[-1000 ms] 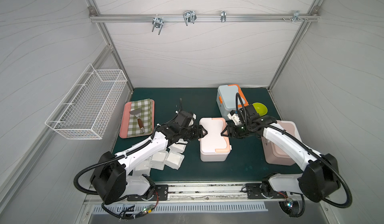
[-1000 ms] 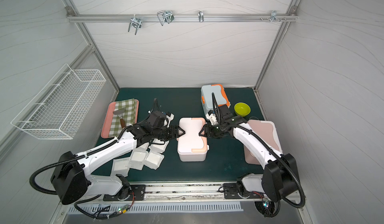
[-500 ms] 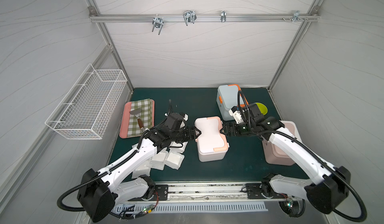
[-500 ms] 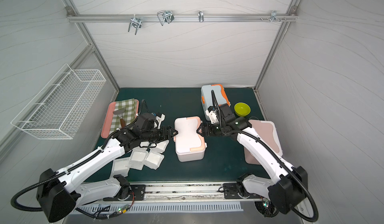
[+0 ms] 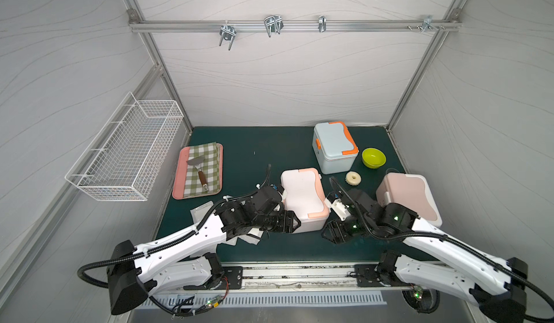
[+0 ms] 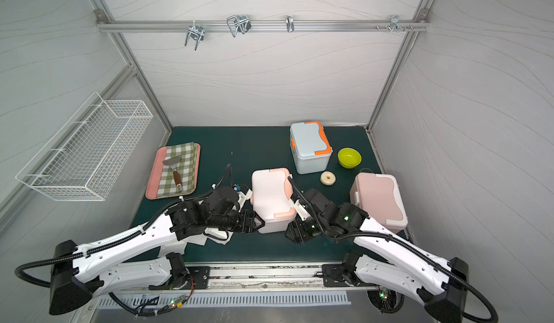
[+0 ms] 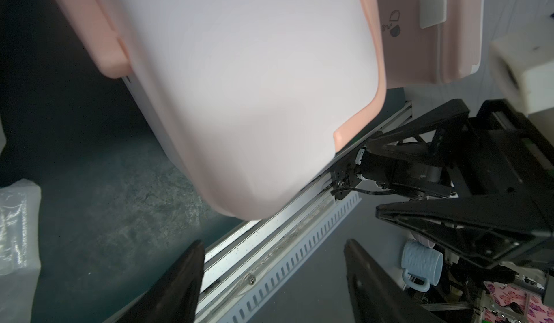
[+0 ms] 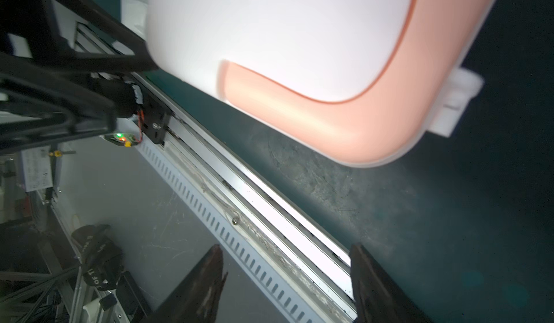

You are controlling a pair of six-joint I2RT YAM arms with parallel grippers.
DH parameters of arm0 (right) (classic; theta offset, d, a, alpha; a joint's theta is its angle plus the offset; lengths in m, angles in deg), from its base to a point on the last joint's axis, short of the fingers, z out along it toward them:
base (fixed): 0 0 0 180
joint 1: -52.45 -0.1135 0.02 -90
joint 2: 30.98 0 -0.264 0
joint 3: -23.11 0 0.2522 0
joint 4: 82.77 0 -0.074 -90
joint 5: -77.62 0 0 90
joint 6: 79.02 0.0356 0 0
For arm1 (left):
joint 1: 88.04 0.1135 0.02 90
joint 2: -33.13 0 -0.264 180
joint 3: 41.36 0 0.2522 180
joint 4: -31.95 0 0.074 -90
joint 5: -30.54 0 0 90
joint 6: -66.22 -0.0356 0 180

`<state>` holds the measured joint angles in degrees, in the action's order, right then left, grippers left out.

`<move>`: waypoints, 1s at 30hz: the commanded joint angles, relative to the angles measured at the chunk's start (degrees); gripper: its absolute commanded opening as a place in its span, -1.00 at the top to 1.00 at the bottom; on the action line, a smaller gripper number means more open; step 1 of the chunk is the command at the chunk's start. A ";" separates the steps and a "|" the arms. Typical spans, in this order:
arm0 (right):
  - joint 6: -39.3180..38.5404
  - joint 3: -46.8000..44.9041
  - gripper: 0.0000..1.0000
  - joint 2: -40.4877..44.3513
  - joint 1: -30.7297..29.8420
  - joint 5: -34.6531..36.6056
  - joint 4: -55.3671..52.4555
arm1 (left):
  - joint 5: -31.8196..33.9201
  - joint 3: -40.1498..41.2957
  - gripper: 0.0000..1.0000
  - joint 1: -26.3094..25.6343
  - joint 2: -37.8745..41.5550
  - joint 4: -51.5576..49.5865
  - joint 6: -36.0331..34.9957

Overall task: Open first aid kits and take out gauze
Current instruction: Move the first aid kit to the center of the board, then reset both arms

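We flank the white kit's (image 5: 301, 197) near corners, left gripper (image 7: 273, 243) and right gripper (image 8: 287, 246) both wide and empty; its length runs away from both.

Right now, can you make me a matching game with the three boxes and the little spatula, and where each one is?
Things:
1. white box with peach trim
2. blue box with orange trim
3. all-pink box
4. spatula

Places:
A. on the checked cloth
B. at the back, beside the green bowl
C. middle of the table
D. far right side

Pairs: 1-C, 2-B, 3-D, 4-A
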<state>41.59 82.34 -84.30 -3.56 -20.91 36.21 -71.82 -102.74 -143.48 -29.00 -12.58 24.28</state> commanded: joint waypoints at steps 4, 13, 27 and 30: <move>-0.78 3.96 -0.33 -8.34 1.74 14.05 8.28 | 3.58 -1.48 -0.49 -0.46 -2.70 4.95 -0.83; -10.72 10.95 -0.54 -18.04 13.64 9.69 15.58 | 9.41 -2.25 -0.52 7.34 0.17 4.26 -6.31; -21.87 -9.42 -0.99 4.34 29.94 17.07 30.43 | 31.06 1.94 -0.98 18.28 16.74 -3.07 -12.44; -23.15 -14.34 -0.99 5.29 36.91 14.88 38.74 | 36.18 4.75 -0.98 20.36 19.01 0.31 -14.30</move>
<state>22.16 71.11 -79.45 29.31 -4.34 65.23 -44.28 -99.61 -124.62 -11.10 -15.40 12.60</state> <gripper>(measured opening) 0.993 0.993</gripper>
